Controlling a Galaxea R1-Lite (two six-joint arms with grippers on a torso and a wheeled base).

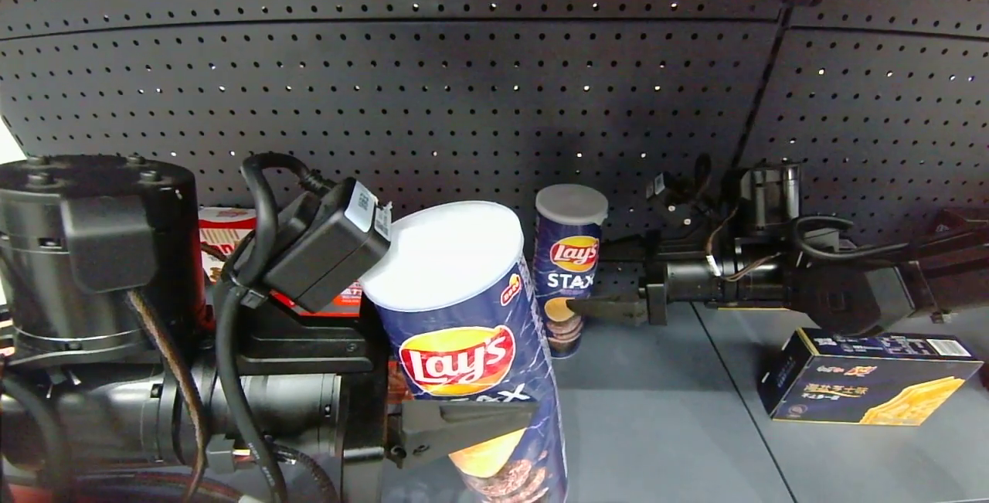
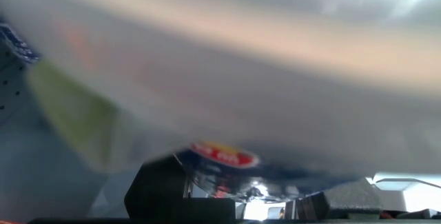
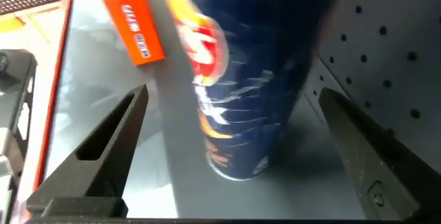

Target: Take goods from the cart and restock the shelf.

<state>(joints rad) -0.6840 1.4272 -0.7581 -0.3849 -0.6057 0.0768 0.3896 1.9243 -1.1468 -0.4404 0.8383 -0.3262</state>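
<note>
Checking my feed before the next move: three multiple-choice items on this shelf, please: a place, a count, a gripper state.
1. Where is the far can?
A. Upright at the back of the shelf, by the pegboard wall.
B. Lying flat at the front edge.
C. On the floor.

2. How many chip cans show in the head view?
A. One.
B. Two.
C. Four.

3. How is the right gripper?
A. Shut on the far can.
B. Open, a finger each side of it.
C. Shut, away from it.

Answers: 1A, it stands straight near the holed wall. 2B, the far can plus the near can in the left gripper. 3B, the right wrist view shows gaps beside the can.
</note>
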